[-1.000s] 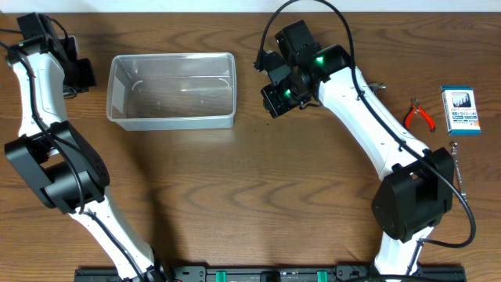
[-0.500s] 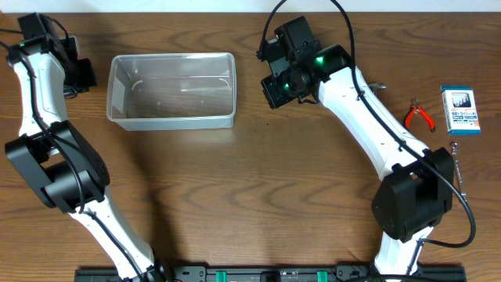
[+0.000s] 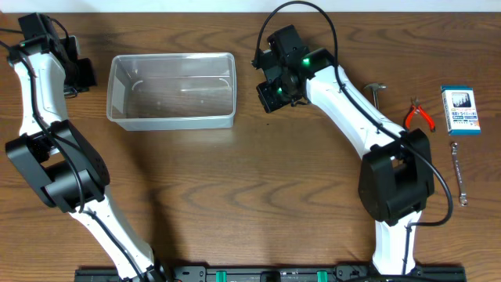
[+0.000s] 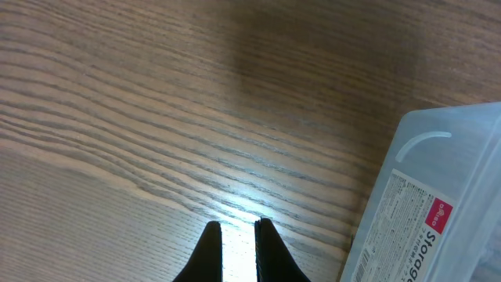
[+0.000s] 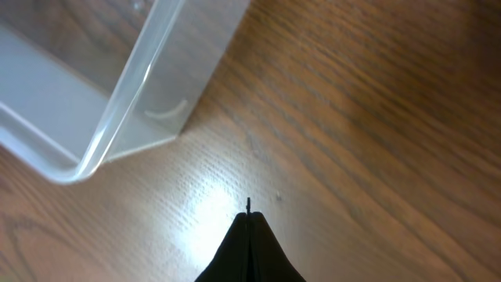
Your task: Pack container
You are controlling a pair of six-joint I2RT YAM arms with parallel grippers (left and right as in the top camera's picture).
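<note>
Clear plastic catches the eye first: the container (image 3: 172, 120) lies on the wooden table (image 3: 258, 188), upper left of centre from overhead, long side running left to right, with wood grain showing through its floor.

The right gripper (image 3: 270, 94) sits just off the tub's right end, near it but apart. On the right wrist camera its tips (image 5: 248, 218) are pressed into one dark point with nothing between them. The container's rounded corner (image 5: 117, 102) is up and to the left of that point, not touching it.

Over on the other side, the left gripper (image 3: 78, 74) hangs just beyond the tub's left end. Its wrist view shows the fingers (image 4: 236, 232) drawn almost together, only a sliver of bright table between them, and nothing held. The container (image 4: 438, 204) is off to the lower right there, well apart from the tips. It is cut by the frame edge, and its printed label is only partly readable.

From overhead, both sets of fingers are hidden under their own dark housings. Far right lie orange-handled pliers (image 3: 420, 116), a blue-and-white box (image 3: 460, 110) and a slim wrench (image 3: 458, 174). A small grey metal piece (image 3: 377, 88) beside the right arm is too small to identify.
</note>
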